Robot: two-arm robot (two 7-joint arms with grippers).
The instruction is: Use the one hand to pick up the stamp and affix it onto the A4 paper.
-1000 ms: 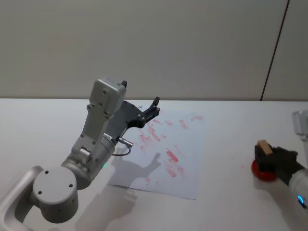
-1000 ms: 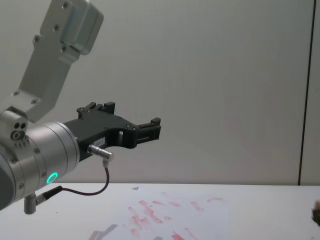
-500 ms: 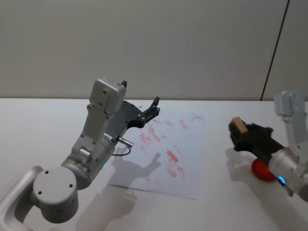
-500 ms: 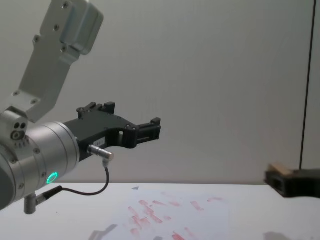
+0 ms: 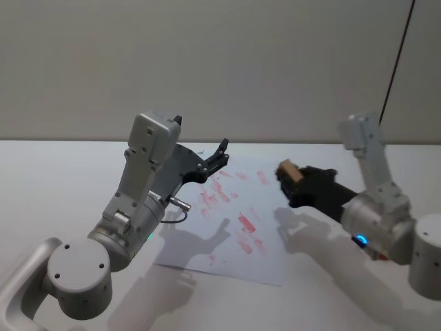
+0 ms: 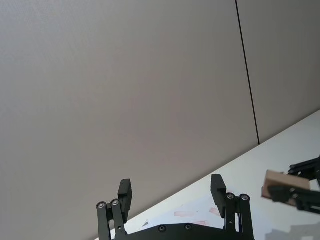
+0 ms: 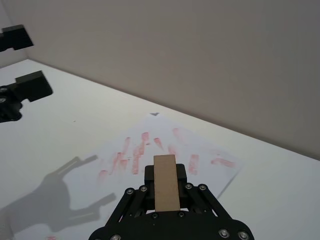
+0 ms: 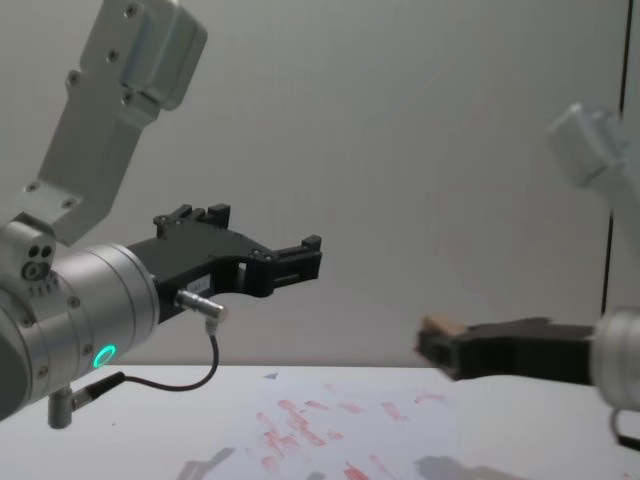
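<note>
My right gripper [image 5: 290,183], on the wrist with the blue ring, is shut on the stamp [image 5: 287,169], a small tan block with a pale top. It hovers above the right edge of the A4 paper [image 5: 234,231], a white sheet dotted with red marks. In the right wrist view the stamp [image 7: 165,184] sits clamped between the black fingers, with the paper [image 7: 165,142] beyond it. In the chest view the stamp [image 8: 440,326] hangs clear above the sheet [image 8: 340,432]. My left gripper [image 5: 220,156], with the teal ring, is held open in the air over the paper's far left corner.
The white table [image 5: 62,179] stretches to either side of the paper. A plain wall [image 5: 227,62] stands close behind its far edge. The left arm's bulky silver links [image 5: 138,200] rise over the table's left half.
My right gripper has swung left and upward with the stamp, from the red pad at the table's right side to above the paper's right edge. The left arm has not moved.
</note>
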